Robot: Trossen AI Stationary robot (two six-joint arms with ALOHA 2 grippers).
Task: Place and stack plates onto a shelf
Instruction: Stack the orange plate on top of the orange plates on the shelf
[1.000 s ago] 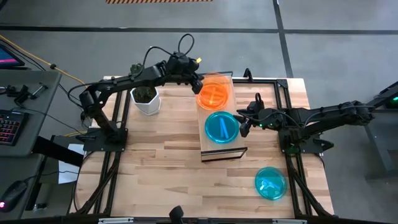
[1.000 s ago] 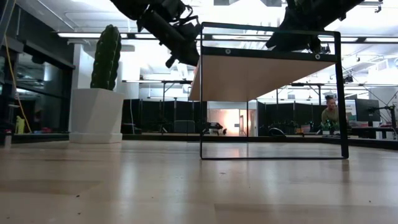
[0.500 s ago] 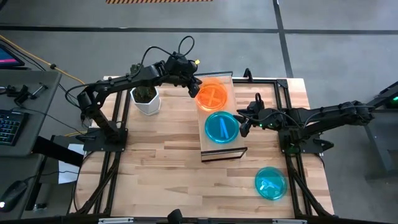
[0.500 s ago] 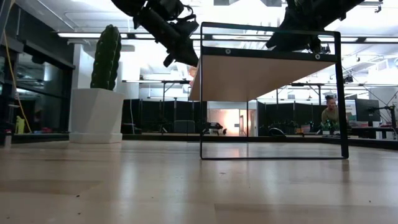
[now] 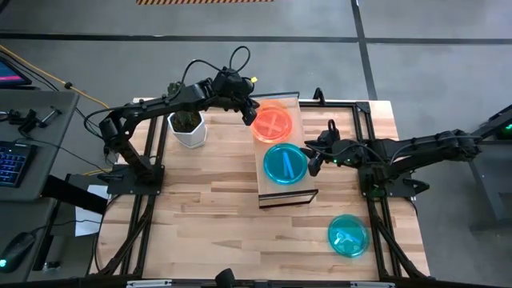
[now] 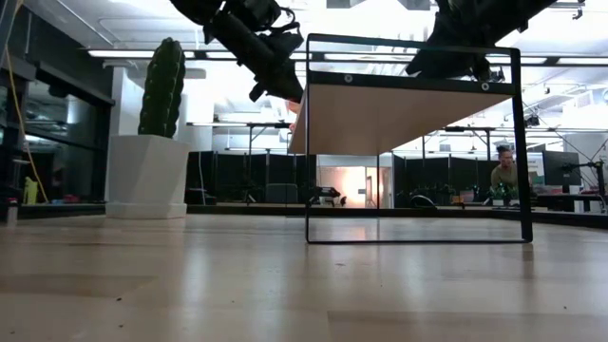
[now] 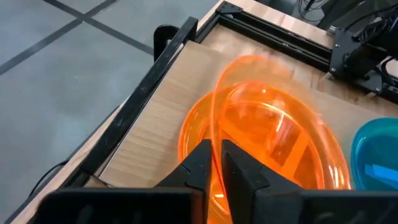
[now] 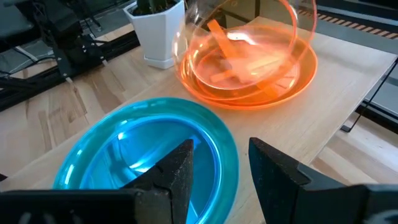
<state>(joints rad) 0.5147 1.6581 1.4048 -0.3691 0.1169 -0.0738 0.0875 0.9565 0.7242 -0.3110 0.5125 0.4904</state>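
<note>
A green cactus stands up straight in a white pot near the back left of the wooden table. Far behind the table, a person is in the room. A keyboard lies on a grey desk beside the table.

Light-wood plank shelf carries two stacked translucent orange plastic plates, upper one tilted, beside a flat teal-blue plate. Second teal-blue plate lies on table.
</note>
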